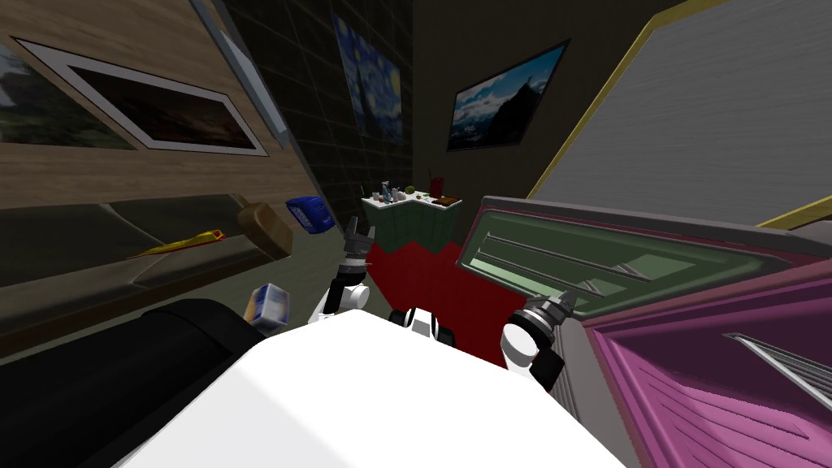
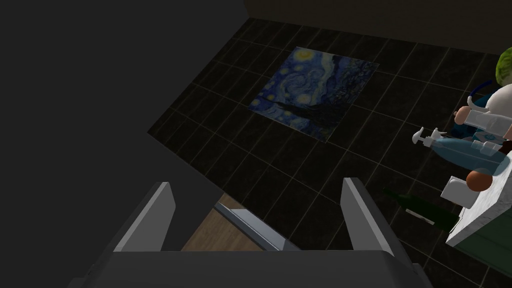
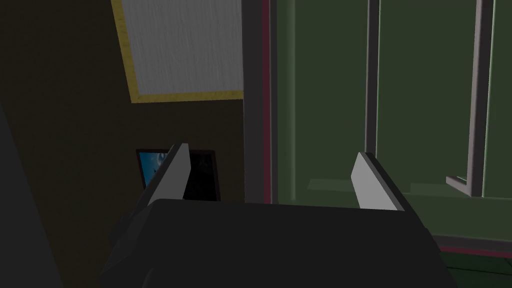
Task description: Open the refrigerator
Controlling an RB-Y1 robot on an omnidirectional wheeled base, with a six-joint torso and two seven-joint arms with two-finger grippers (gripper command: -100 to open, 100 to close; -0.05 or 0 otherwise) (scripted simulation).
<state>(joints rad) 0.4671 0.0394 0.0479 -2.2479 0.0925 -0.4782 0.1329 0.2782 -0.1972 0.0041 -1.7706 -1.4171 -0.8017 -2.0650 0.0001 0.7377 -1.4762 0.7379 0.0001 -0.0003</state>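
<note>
Head view, refrigerator (image 1: 715,382): one, magenta inside showing, just beside the right gripper (image 1: 566,302).
Head view, door (image 1: 569,252): one, swung open, green lining; right gripper at its near edge.
Head view, left gripper (image 1: 358,230): raised, well apart from the door.
Left wrist view, left gripper (image 2: 257,185): fingers spread wide, nothing between them.
Right wrist view, right gripper (image 3: 271,154): fingers spread wide, holding nothing; door edge (image 3: 252,100) lines up between them, contact unclear.
Right wrist view, rails (image 3: 372,75): two, grey, on the green lining beyond the fingers.
</note>
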